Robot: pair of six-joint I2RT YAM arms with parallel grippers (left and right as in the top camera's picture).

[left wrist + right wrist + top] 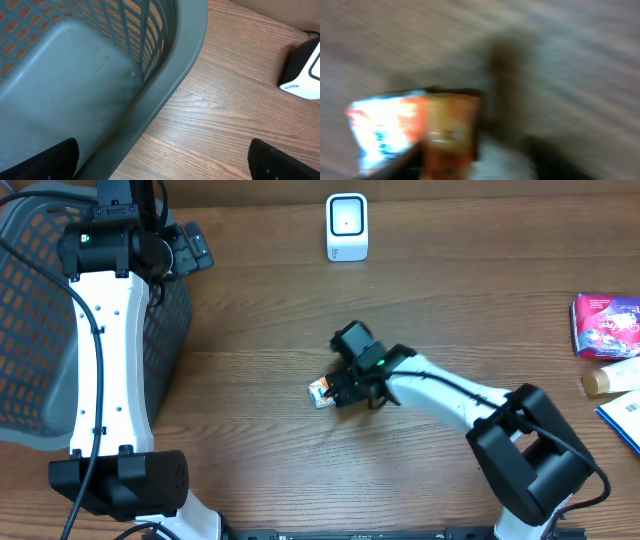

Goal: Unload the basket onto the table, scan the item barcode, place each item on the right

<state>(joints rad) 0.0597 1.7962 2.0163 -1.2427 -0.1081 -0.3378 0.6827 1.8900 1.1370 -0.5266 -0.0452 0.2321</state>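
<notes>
The right gripper (340,389) sits at the small orange packet (321,392) mid-table, too blurred to tell whether its jaws grip; the scanner (347,227) stands well apart, so I'd guess a carry is needed. The left gripper (160,167) hangs wide by the basket (170,95), out of the way

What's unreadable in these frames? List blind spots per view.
- Right wrist: whole view is blurred. The small orange-and-white packet shows no legible barcode, and the fingers are indistinct.
- Overhead: the right gripper covers part of the packet, so open, shut or gripping cannot be told.
- Left wrist: the white barcode scanner is cut off by the right edge, and the grey plastic basket runs off frame.
- Overhead: the purple packet is clipped at the right edge, its print too small.
</notes>
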